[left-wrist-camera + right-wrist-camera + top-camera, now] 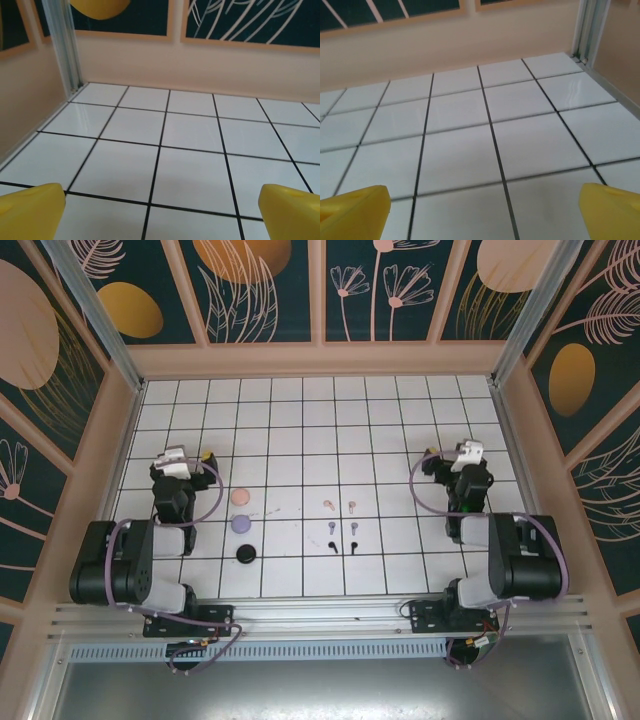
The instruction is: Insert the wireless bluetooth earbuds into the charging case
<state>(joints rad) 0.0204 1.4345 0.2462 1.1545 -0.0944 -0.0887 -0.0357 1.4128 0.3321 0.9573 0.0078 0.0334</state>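
Six wireless bluetooth earbuds (354,528) lie on the surface (300,420) in pairs: pink earbuds (327,505) far, lilac earbuds (331,526) between, black earbuds (331,546) near. Left of them, apart, a column of round cases: pink case (240,497), lilac case (240,524), black case (245,553). At either side, left end effector (162,210) and right end effector (482,210), jaws wide, empty.

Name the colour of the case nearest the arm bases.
The case is black; top view shows it best.

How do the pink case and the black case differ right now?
Colour: the pink case is pale, the black case dark. Place: in their column the pink case lies farthest back, the black case nearest the front, with the purple case between. Both are small, round, and left of the earbuds.
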